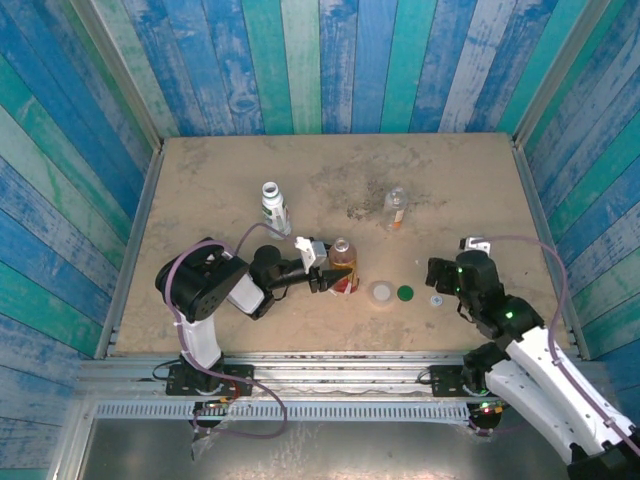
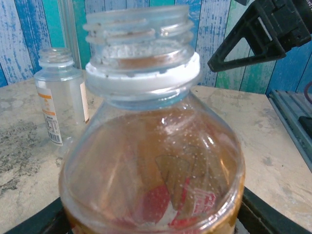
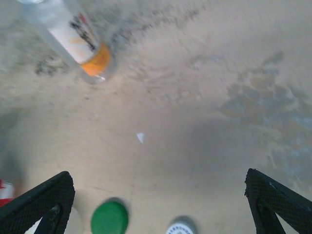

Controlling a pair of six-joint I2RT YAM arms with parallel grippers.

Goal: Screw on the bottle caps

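My left gripper [image 1: 328,272] is shut on the amber-liquid bottle [image 1: 342,262] with the red label, which stands upright on the table. Its threaded neck [image 2: 139,34] is uncapped, and black fingers [image 2: 29,225] flank its body. Three bottle caps lie in a row right of it: a wide translucent one [image 1: 380,293], a dark green one [image 1: 405,293] and a tiny white-grey one [image 1: 437,299]. My right gripper [image 1: 438,277] hovers open just above these caps; the green cap [image 3: 109,218] and the tiny cap [image 3: 180,227] lie between its fingers [image 3: 39,204].
A white-labelled bottle [image 1: 272,207] stands uncapped behind the left gripper. A short clear bottle with an orange label [image 1: 396,208] stands at the back centre, uncapped [image 2: 57,97]. Blue and green plank walls [image 1: 320,60] enclose the table on three sides.
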